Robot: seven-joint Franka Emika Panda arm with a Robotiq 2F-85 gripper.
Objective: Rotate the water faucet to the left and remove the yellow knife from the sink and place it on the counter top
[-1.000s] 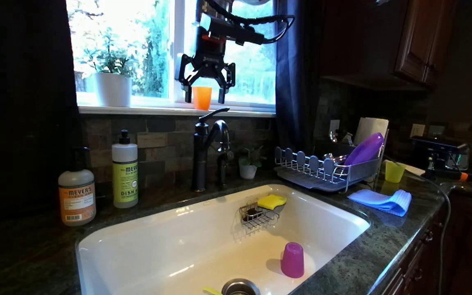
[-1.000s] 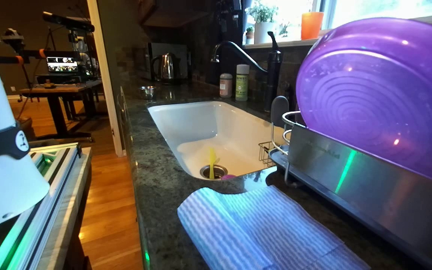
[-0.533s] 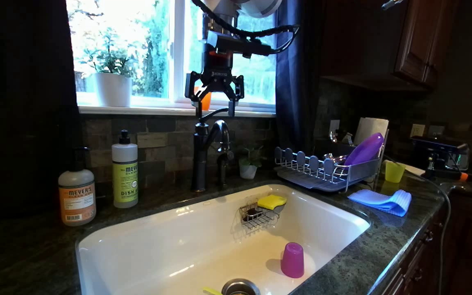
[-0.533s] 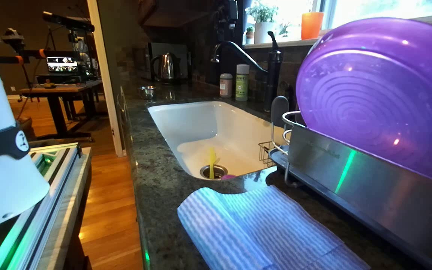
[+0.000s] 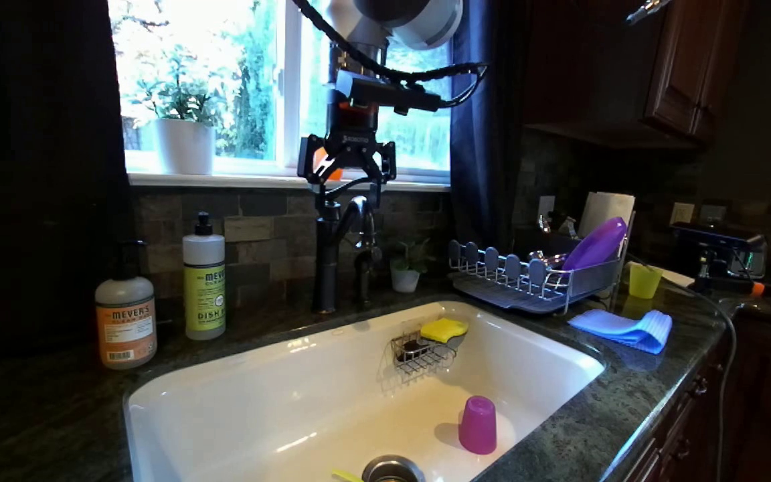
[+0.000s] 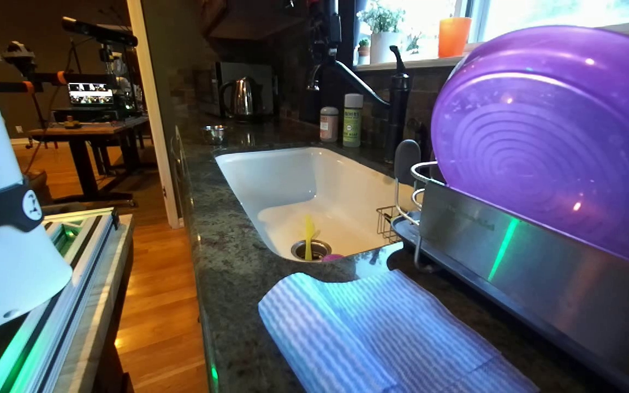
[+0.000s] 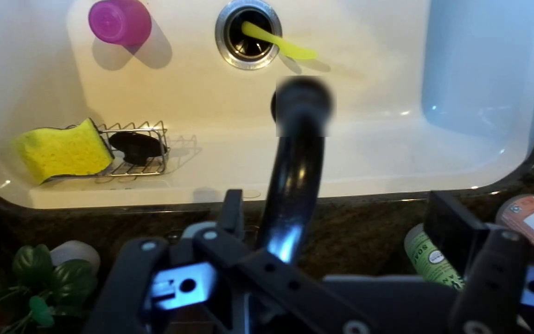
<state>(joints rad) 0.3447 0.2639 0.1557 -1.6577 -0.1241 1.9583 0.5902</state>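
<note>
The dark water faucet [image 5: 326, 268] stands behind the sink [image 5: 238, 395]. Its arched spout also shows in the wrist view [image 7: 295, 181] and reaches over the basin. My gripper [image 5: 348, 205] is open and points down at the top of the spout. In the wrist view the spout runs between the open fingers of the gripper [image 7: 341, 208], nearer the left one. I cannot tell whether a finger touches it. The yellow knife [image 7: 290, 45] lies with one end over the drain; it also shows in an exterior view [image 6: 308, 237]. The dark counter top [image 6: 221, 229] surrounds the sink.
A purple cup [image 7: 119, 21] stands upside down in the sink. A wire caddy holds a yellow sponge [image 7: 65, 150]. Soap bottles [image 5: 205, 288] stand left of the faucet, a small plant [image 5: 405, 271] right. A dish rack [image 5: 526, 281] and blue cloth [image 5: 626, 329] lie farther right.
In an exterior view my gripper has come down and slightly right, from above the faucet to around the top of its spout. It stays open. The faucet and knife have not moved.
</note>
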